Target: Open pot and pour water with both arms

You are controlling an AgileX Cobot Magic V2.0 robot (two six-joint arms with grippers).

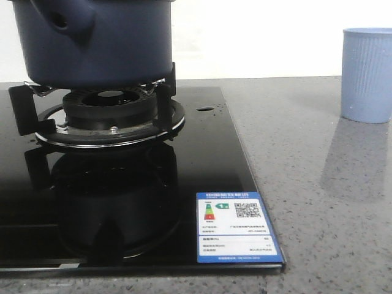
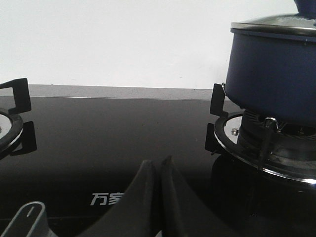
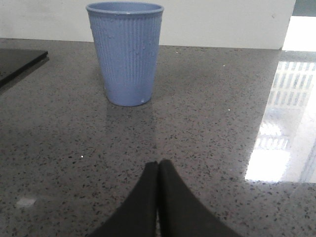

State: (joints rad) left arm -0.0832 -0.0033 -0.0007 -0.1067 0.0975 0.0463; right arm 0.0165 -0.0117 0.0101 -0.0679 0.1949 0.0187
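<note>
the pot (image 2: 271,79) stands on the burner (image 1: 110,119) with its lid (image 2: 274,22) on, the cup (image 3: 126,52) upright on the worktop (image 3: 207,128). both hands, left hand (image 2: 157,170) and right hand (image 3: 158,170), are closed and empty; this fits either end of the task.

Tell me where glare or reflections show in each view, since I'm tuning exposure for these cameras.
Front view: the glossy black cooktop mirrors the burner and blue pot. Left wrist view: the wall is evenly bright, the shut left gripper soft-edged. Right wrist view: blown-out window glare on the countertop beside the blue cup; right gripper shut.
</note>
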